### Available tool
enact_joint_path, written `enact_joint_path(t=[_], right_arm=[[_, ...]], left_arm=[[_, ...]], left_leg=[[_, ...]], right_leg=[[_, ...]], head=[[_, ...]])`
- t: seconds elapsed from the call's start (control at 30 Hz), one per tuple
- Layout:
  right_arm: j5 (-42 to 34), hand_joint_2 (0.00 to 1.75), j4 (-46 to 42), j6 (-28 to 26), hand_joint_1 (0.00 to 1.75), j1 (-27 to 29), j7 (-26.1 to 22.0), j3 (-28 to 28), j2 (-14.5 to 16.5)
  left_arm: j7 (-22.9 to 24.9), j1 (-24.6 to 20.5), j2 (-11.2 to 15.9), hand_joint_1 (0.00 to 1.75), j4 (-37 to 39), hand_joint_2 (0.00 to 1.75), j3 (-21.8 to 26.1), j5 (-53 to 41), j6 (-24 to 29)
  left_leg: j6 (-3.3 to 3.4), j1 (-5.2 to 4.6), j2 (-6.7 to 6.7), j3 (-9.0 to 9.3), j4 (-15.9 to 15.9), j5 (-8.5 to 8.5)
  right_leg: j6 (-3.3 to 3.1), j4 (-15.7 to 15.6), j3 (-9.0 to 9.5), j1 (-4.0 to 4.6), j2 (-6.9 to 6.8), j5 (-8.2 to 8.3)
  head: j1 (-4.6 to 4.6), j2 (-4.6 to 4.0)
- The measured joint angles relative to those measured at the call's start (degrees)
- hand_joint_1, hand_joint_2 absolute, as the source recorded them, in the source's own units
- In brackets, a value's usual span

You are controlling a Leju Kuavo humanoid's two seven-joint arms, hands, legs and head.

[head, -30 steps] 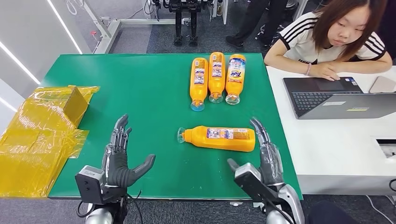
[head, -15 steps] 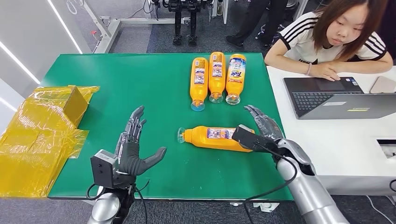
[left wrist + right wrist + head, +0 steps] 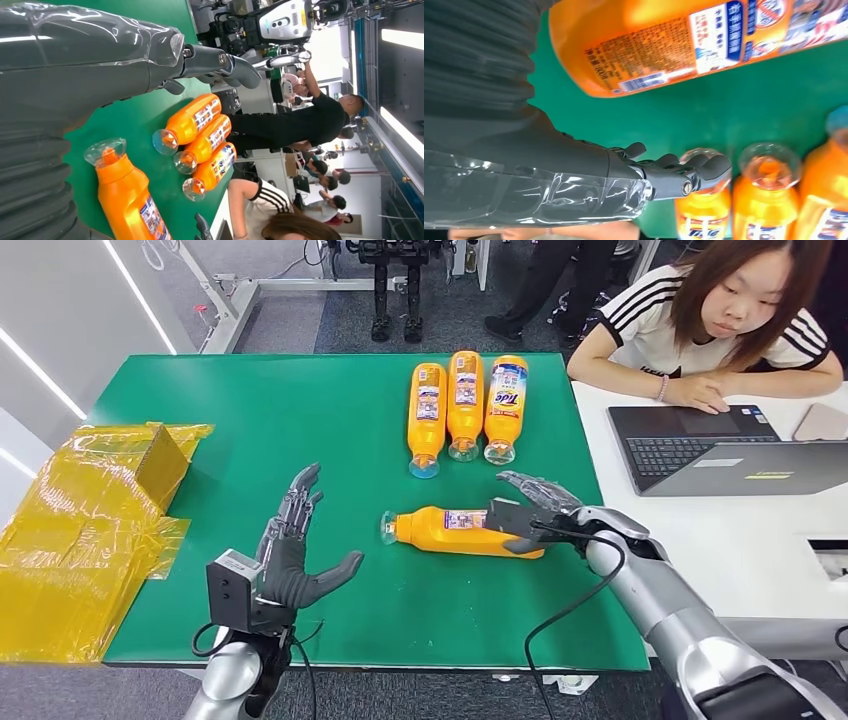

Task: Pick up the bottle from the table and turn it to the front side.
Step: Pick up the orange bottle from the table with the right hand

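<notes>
Head view, far bottle (image 3: 505, 396) reads "Tide"

A robotics lab: robot rigs (image 3: 398, 270), a laptop (image 3: 700, 445) and people around.

Bright, even indoor light; ceiling strip lights (image 3: 401, 39) glare white in the left wrist view. Soft, short shadows under the bottle (image 3: 462, 531) on the green table (image 3: 300, 420). Head view sharp. Right wrist view close and blurred; plastic wrap on the hand (image 3: 574, 190) glints.
</notes>
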Motion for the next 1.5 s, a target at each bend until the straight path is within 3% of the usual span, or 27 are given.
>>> enact_joint_path(t=[0.3,0.73,1.17,1.2,1.3,1.33,1.5], right_arm=[[-6.78,1.75,3.61,6.20,0.00,-4.49,-2.03,4.39,1.06],[-8.90,1.75,11.45,19.43,0.00,-11.47,3.94,12.98,3.57],[-9.30,1.75,14.08,17.30,0.00,-12.05,5.17,17.80,3.44],[-8.97,1.75,14.08,16.81,0.28,-11.99,5.30,18.16,3.35],[-7.44,1.75,14.06,14.78,1.58,-11.82,5.71,19.38,2.89],[-6.81,1.75,13.99,13.92,1.74,-11.78,5.80,19.90,2.67],[-5.06,1.75,12.85,11.15,1.75,-11.65,5.89,22.07,1.49]], left_arm=[[0.66,-1.52,0.74,0.00,0.82,1.75,0.00,1.79,-2.15],[6.39,-4.58,0.45,0.00,4.03,1.75,0.00,14.48,-14.60],[8.37,-5.89,-0.49,0.00,6.08,1.75,0.00,16.75,-17.54],[8.37,-5.89,-0.55,0.00,6.20,1.75,0.00,16.74,-17.67],[8.34,-5.88,-0.63,0.00,6.54,1.75,0.02,16.51,-17.99],[8.30,-5.86,-0.67,0.00,6.65,1.75,0.03,16.38,-18.12],[7.91,-5.65,-0.87,0.00,6.99,1.75,0.11,15.96,-18.50]], left_leg=[[0.00,0.00,0.00,0.00,0.00,0.00],[0.00,0.00,-0.01,0.01,0.01,0.01],[0.00,0.00,-0.01,0.01,0.03,0.00],[0.00,0.00,-0.01,0.01,0.03,0.00],[0.00,0.00,-0.01,0.01,0.03,0.00],[0.00,0.00,-0.01,0.01,0.03,0.00],[0.00,0.00,-0.01,0.01,0.03,0.00]], right_leg=[[0.00,0.00,0.00,0.00,0.00,0.00],[0.00,0.00,0.00,0.00,-0.01,0.00],[0.00,-0.03,0.00,0.00,0.01,0.00],[0.00,-0.03,0.00,0.00,0.01,0.00],[0.00,-0.03,0.00,0.00,0.02,0.00],[0.00,-0.03,0.00,0.00,0.02,0.00],[0.00,-0.03,0.00,0.00,0.01,0.00]], head=[[-0.01,0.00],[0.00,0.00],[0.00,0.00],[-0.01,0.00],[-0.01,0.00],[-0.01,0.00],[0.00,0.00]])
